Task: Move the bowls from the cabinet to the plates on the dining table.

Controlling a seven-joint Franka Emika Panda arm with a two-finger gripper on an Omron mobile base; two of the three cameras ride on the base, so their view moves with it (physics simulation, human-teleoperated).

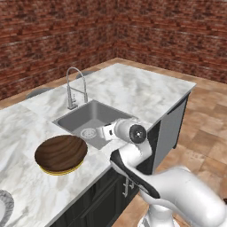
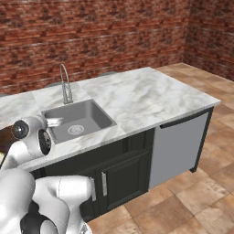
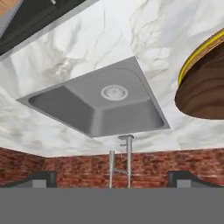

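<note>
Wooden bowl (image 1: 60, 152) sits on the yellow-rimmed plate (image 1: 62, 171) near the marble table (image 1: 137, 88) edge; jaws released.

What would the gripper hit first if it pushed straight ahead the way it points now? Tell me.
Probably the steel sink: the open gripper looks out over its basin, with the tap near the fingertips and the bowl off to one side. Depth is hard to judge.
</note>
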